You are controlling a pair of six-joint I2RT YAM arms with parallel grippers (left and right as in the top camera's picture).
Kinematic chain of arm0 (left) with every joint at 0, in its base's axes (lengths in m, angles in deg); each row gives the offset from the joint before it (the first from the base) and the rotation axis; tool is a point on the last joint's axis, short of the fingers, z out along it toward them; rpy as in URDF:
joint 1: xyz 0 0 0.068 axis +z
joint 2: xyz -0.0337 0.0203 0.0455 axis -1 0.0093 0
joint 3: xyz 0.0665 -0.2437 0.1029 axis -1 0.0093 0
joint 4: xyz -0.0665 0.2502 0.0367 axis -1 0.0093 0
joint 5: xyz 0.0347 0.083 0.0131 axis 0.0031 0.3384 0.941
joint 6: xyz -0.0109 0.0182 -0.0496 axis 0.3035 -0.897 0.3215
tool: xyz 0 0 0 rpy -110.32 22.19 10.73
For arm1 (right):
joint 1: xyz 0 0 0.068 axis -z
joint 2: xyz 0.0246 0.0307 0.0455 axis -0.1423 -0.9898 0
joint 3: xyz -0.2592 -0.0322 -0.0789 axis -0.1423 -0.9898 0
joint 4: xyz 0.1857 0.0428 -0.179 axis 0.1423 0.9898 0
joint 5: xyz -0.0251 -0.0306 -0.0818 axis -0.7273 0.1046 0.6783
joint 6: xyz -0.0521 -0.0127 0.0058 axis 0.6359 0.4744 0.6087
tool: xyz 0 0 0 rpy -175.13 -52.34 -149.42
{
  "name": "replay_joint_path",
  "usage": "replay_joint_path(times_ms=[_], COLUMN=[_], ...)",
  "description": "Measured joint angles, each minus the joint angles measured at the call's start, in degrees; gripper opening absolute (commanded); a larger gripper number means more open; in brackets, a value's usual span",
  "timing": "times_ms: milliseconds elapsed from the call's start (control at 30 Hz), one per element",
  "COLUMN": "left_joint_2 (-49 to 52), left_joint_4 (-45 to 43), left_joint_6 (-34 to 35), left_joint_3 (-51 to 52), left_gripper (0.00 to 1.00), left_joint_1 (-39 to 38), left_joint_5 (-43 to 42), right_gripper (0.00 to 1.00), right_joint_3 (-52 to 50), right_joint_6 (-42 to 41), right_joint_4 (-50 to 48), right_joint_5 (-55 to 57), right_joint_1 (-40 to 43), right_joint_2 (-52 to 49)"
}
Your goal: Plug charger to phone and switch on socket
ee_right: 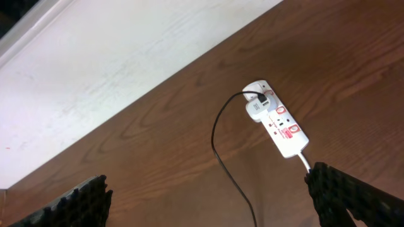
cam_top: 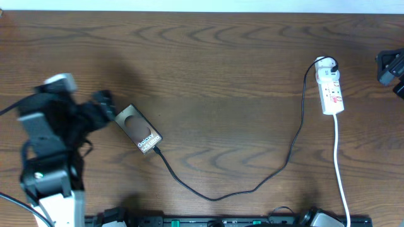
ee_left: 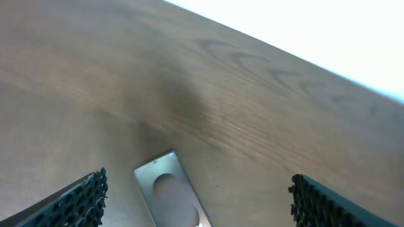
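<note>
At the left of the overhead view stands the left arm, and its left gripper [cam_top: 103, 101] hangs just beside the upper-left end of the flat, glossy dark-brown phone [cam_top: 139, 129] on the brown wood-grain table [cam_top: 221, 63]. Its jaws are spread wide and hold nothing. The left wrist view shows this best: the ribbed black fingers [ee_left: 82, 198] sit at either bottom corner, with the near end of the phone between them and touching neither. That view loses the white lettering, which only the overhead view shows. From the phone's lower-right end the thin black charger cable [cam_top: 214, 198] sags toward the table's near edge, then climbs away to the right. Its tip meets the phone, but whether it is seated cannot be told. Well apart to the right of the phone lies the narrow white socket strip [cam_top: 331, 88], with a white cord [cam_top: 341, 170] trailing from its near end. The right wrist view best makes out the cable entering an adapter at the strip's far end, and the red switch marks. Farthest right of the phone, past the strip, the right gripper [ee_right: 208, 176] hangs with its jaws wide and empty.
</note>
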Motion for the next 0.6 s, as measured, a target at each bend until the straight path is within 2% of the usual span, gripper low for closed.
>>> replay_joint_path(times_ms=[167,367,600], left_joint_2=[-7.91,-22.53,-37.9], left_joint_4=[-1.53,-15.54,-53.68], left_joint_6=[-0.98,-0.98,-1.01], left_joint_3=[2.67,15.98,44.13], left_gripper=[0.91,0.91,0.91], left_joint_1=[-16.46,-18.93,-17.66], left_joint_5=[13.79,20.61,22.4], right_gripper=[0.99,0.99,0.99], right_joint_3=[0.0,-0.02,-0.02], right_joint_6=[0.0,0.0,0.0], right_joint_4=[0.0,0.0,0.07], right_joint_5=[0.0,0.02,0.02], right_joint_1=[0.0,0.0,0.02], right_joint_2=[-0.02,-0.09,-0.09])
